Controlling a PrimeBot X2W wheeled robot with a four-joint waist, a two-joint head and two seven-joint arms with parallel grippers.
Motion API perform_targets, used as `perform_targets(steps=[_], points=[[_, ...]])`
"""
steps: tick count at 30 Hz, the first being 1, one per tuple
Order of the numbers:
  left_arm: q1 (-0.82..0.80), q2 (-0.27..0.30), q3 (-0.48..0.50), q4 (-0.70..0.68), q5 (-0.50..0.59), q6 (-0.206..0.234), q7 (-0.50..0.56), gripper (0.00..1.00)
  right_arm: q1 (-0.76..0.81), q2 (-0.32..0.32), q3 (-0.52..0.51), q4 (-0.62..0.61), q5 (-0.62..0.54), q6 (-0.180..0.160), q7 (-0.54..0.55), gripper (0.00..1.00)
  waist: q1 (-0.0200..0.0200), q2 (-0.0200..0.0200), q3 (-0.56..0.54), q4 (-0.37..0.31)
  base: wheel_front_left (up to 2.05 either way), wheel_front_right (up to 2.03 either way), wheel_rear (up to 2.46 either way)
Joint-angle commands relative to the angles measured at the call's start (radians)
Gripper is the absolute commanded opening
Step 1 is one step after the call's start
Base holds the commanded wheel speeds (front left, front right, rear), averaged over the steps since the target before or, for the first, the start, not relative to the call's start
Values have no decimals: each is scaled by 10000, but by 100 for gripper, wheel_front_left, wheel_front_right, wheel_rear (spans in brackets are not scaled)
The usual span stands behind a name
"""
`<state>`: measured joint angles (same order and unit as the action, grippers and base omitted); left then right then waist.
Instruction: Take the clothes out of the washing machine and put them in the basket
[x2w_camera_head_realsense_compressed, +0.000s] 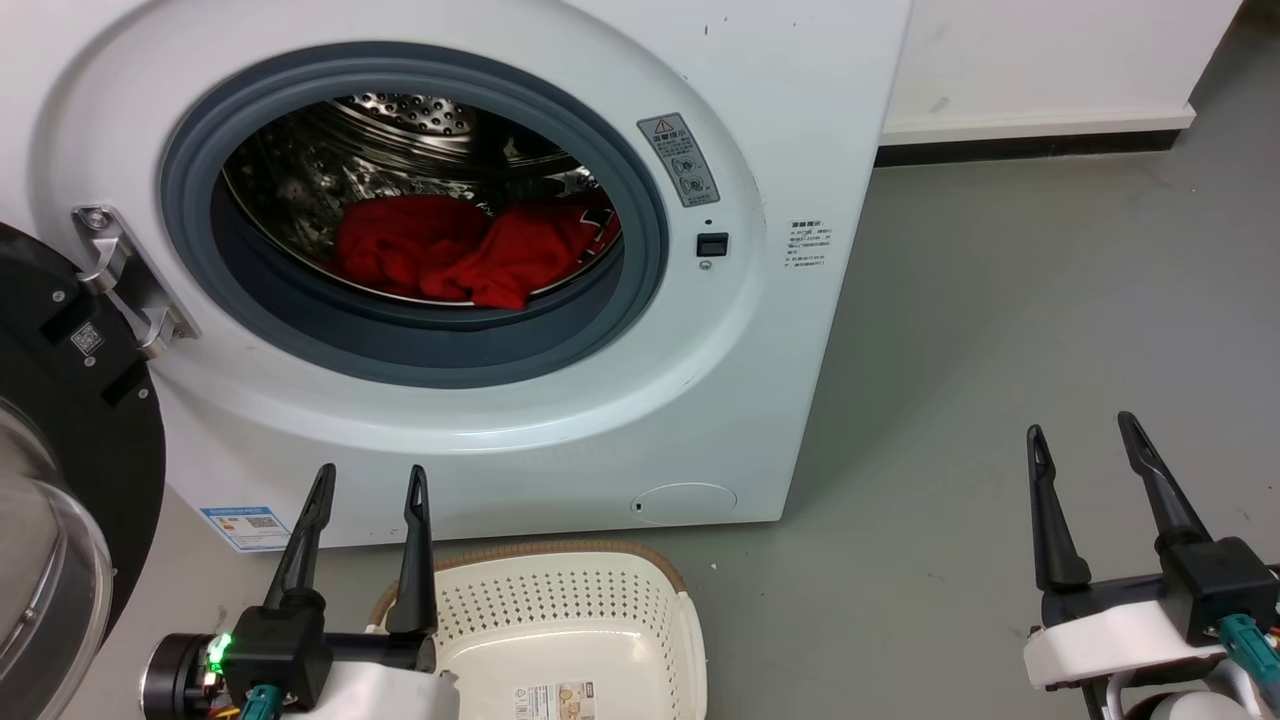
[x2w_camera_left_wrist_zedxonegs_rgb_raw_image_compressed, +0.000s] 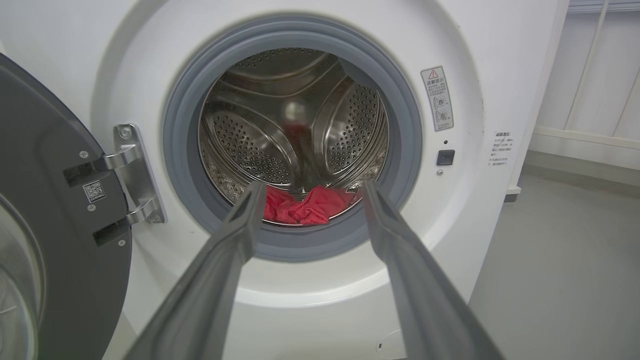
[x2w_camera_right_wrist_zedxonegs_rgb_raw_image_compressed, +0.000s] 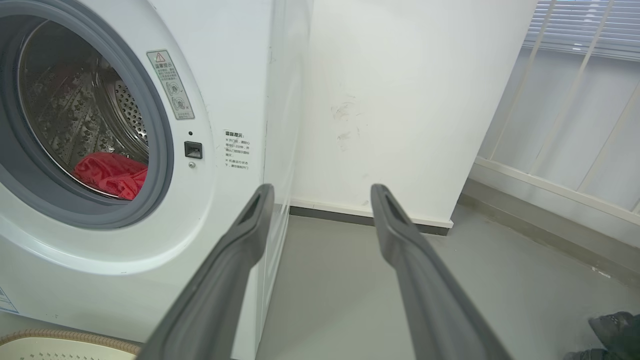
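The white washing machine (x2w_camera_head_realsense_compressed: 560, 420) stands open, its black-framed door (x2w_camera_head_realsense_compressed: 60, 420) swung out to the left. Red clothes (x2w_camera_head_realsense_compressed: 470, 250) lie crumpled at the bottom of the steel drum, also seen as clothes (x2w_camera_left_wrist_zedxonegs_rgb_raw_image_compressed: 305, 206) and clothes (x2w_camera_right_wrist_zedxonegs_rgb_raw_image_compressed: 112, 174). The cream basket (x2w_camera_head_realsense_compressed: 590, 610) sits on the floor just in front of the washer. My left gripper (x2w_camera_head_realsense_compressed: 370, 478) is open and empty, low in front of the porthole beside the basket. My right gripper (x2w_camera_head_realsense_compressed: 1082, 425) is open and empty over bare floor right of the machine. In the left wrist view the left gripper (x2w_camera_left_wrist_zedxonegs_rgb_raw_image_compressed: 311, 186) points at the drum.
Grey floor (x2w_camera_head_realsense_compressed: 1000, 330) stretches to the right of the washer, up to a white wall with a dark skirting (x2w_camera_head_realsense_compressed: 1030, 150). The open door blocks the left side. A dark object (x2w_camera_right_wrist_zedxonegs_rgb_raw_image_compressed: 615, 327) lies on the floor at the right wrist view's lower right corner.
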<state>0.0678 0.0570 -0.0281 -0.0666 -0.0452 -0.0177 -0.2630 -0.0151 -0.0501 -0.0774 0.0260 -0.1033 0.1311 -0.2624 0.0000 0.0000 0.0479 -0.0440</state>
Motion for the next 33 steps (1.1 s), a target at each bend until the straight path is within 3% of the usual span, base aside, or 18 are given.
perform_targets(steps=[1,10,18,25,30,31,32,33], points=[[79,-19,42,25,21,-69,-28,100,56,-2,7,2,48,-7,-38,100,0,0,10,-10,0,0,0],[-170,-47,207,307,151,-315,-26,100,-270,-2,-41,-92,255,-7,-37,100,0,0,522,-197,0,0,0],[-1708,398,629,1281,210,-401,-26,100,-1137,3,-29,-440,471,-7,-32,100,0,0,2559,-746,0,0,0],[-5076,1843,949,3562,293,-748,83,100,-1904,3,-251,-705,1031,-8,-32,100,0,0,4622,-1221,0,0,0],[-8170,3247,675,5011,568,-968,1307,100,-2249,4,-288,-871,1386,-8,-32,100,0,0,5930,-1495,0,0,0],[-8170,3247,675,5011,568,-968,1307,100,-2249,4,-288,-871,1386,-8,-32,100,0,0,5930,-1495,0,0,0],[-9445,3894,505,5461,704,-1035,1955,100,-2340,9,-188,-933,1449,-8,-32,100,0,0,6390,-1607,0,0,0],[-9445,3894,505,5461,704,-1035,1955,100,-2340,9,-188,-933,1449,-8,-32,100,0,0,6390,-1607,0,0,0]])
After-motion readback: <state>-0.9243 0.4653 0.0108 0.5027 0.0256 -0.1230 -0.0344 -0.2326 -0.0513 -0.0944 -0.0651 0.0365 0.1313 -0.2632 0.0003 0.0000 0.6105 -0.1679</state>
